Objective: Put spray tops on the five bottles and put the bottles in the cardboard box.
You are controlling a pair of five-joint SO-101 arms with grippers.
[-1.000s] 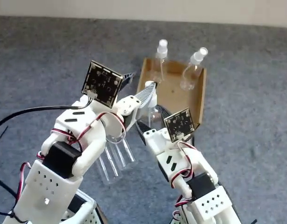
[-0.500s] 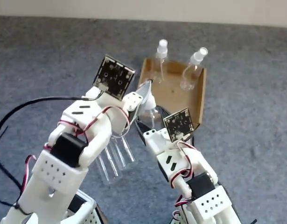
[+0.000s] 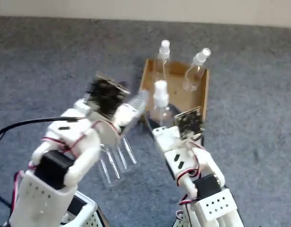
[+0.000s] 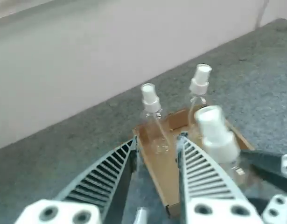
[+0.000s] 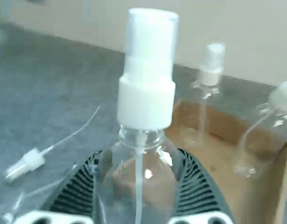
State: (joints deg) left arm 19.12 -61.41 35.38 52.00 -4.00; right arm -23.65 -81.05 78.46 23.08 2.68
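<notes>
My right gripper (image 3: 160, 124) (image 5: 139, 173) is shut on an upright clear bottle (image 3: 160, 109) (image 5: 142, 163) with a white spray top (image 3: 160, 91) (image 5: 148, 74), held just in front of the cardboard box (image 3: 177, 97) (image 5: 217, 136). Two capped bottles (image 3: 163, 59) (image 3: 196, 68) stand at the box's far side. My left gripper (image 3: 137, 100) (image 4: 156, 143) is open and holds nothing, a little to the left of the held bottle (image 4: 217, 136). Uncapped clear bottles (image 3: 118, 160) lie on the mat between the arms.
A loose spray top (image 5: 25, 164) with its thin tube lies on the grey mat beside the right gripper. The box's near half (image 4: 167, 173) holds nothing. Open mat stretches to the left and right of the box.
My left gripper has moved away from the spray top and drawn back to the left. The capped bottle now stands uncovered in my right gripper, slightly nearer the box.
</notes>
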